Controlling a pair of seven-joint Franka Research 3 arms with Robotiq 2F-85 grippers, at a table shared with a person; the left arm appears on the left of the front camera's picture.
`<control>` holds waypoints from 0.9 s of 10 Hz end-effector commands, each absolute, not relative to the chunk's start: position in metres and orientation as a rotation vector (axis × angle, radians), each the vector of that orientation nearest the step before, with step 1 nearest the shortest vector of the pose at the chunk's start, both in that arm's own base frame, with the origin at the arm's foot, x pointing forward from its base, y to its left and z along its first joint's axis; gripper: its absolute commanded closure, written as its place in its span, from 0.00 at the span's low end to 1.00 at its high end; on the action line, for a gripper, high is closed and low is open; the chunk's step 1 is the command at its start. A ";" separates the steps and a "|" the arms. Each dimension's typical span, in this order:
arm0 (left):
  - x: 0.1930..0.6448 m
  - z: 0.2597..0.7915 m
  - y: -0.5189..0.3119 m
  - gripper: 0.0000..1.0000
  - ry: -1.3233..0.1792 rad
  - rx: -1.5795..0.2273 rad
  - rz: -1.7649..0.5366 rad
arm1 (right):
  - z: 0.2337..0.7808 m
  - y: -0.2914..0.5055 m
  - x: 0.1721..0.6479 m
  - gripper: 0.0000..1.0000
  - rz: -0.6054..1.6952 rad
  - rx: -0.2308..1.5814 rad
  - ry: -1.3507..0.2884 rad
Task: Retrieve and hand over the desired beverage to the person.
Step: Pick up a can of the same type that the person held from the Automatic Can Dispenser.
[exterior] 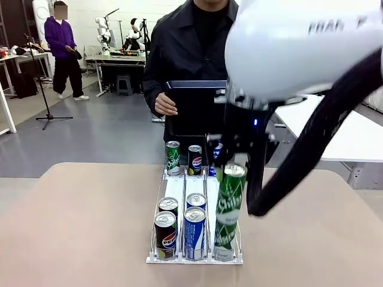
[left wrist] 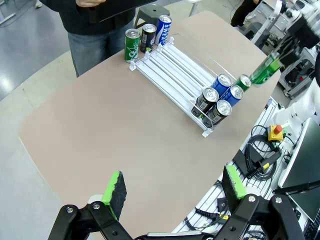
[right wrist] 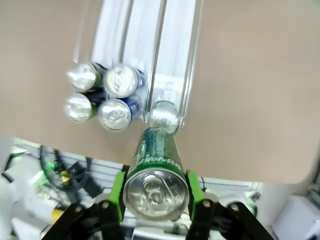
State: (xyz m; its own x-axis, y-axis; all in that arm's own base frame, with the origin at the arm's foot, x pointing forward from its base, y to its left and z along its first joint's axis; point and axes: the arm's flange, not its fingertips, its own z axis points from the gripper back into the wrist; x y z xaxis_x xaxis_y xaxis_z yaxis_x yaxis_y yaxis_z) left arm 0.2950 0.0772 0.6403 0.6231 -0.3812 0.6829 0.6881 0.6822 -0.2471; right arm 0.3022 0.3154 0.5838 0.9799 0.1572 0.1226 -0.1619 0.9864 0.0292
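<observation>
Green pads (right wrist: 118, 192) of the right gripper (right wrist: 155, 195) are pressed against both sides of a green can (right wrist: 151, 157), which is gripped just below its silver top and held clear of the rack (right wrist: 172, 45). From the front, this can (exterior: 230, 200) is seen hanging slightly tilted under the right gripper (exterior: 231, 160), over the near end of the rack's right lane. Directly beneath it, a second green can (right wrist: 164, 116) is seated in that lane. In the middle lane two blue cans (exterior: 194, 230) are lined up one behind the other at the near end, and in the left lane a dark can (exterior: 165, 234) is stood in front of another dark one (exterior: 168, 205). The far stretch of the clear rack (exterior: 175, 185) is left bare. Just beyond its far end, three more cans (exterior: 173, 157) are stood in a row on the tan table (exterior: 78, 227), the rightmost partly hidden by the arm. At the far side of the table, a flat black tray (exterior: 194, 110) is held out by the person (exterior: 179, 48) in a dark jacket, one hand (exterior: 166, 105) resting at its left edge. The left gripper (left wrist: 175, 185) is spread wide with nothing between its pads, and is held above the near edge of the table (left wrist: 100, 135), well apart from the rack (left wrist: 170, 65).
</observation>
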 end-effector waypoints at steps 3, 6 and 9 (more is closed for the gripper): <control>0.295 0.640 0.079 0.00 -0.650 -0.539 -0.671 | 0.669 0.335 0.321 1.00 0.123 -0.009 -0.188; 0.295 0.640 0.079 0.00 -0.650 -0.539 -0.671 | 0.682 0.335 0.329 1.00 0.102 -0.010 -0.184; 0.295 0.640 0.079 0.00 -0.650 -0.539 -0.671 | 0.679 0.331 0.324 1.00 0.133 0.018 -0.184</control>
State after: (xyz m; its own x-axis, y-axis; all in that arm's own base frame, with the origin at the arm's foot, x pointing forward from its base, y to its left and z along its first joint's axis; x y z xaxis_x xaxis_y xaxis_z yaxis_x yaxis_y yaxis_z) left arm 0.2950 0.0772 0.6403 0.6231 -0.3812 0.6830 0.6881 0.6822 -0.2470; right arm 0.3276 0.3323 0.6753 0.9762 0.1298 0.1738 -0.1328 0.9911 0.0057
